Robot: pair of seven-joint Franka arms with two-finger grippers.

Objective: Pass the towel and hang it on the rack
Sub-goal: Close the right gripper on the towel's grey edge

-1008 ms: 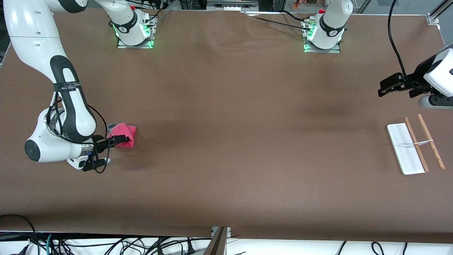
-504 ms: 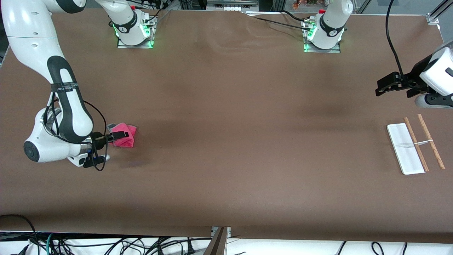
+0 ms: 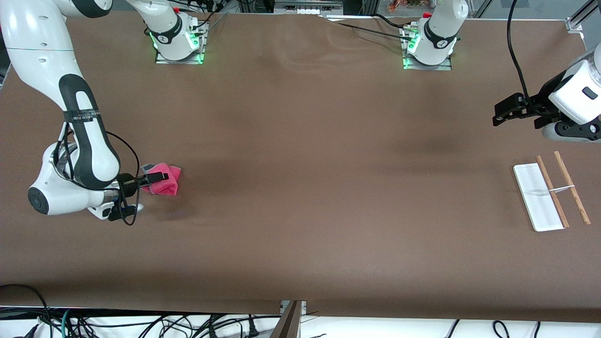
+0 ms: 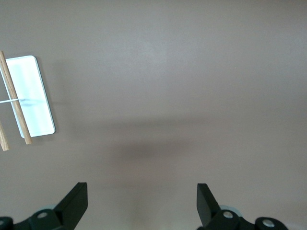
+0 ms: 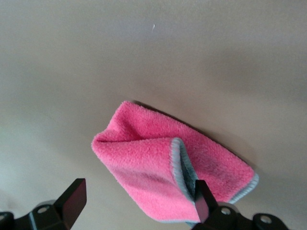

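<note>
The pink towel [image 3: 168,180] lies folded on the table toward the right arm's end, its grey trim showing along one edge. My right gripper [image 3: 157,179] hangs open just over it. In the right wrist view the towel [image 5: 153,160] fills the space ahead of the right gripper [image 5: 139,195], and one finger overlaps the grey trim without closing on it. The rack [image 3: 538,197], a white base with two wooden rods and a thin crossbar, stands toward the left arm's end. My left gripper [image 3: 500,112] is open over bare table near the rack [image 4: 33,103].
The brown table cover [image 3: 300,188] stretches between towel and rack. The two arm bases [image 3: 178,44] stand along the edge farthest from the front camera. Cables hang below the table's near edge [image 3: 141,324].
The right gripper has shifted slightly over the towel, drawing back toward the right arm's end. The left gripper has drifted a little toward the table's middle. Both stay open.
</note>
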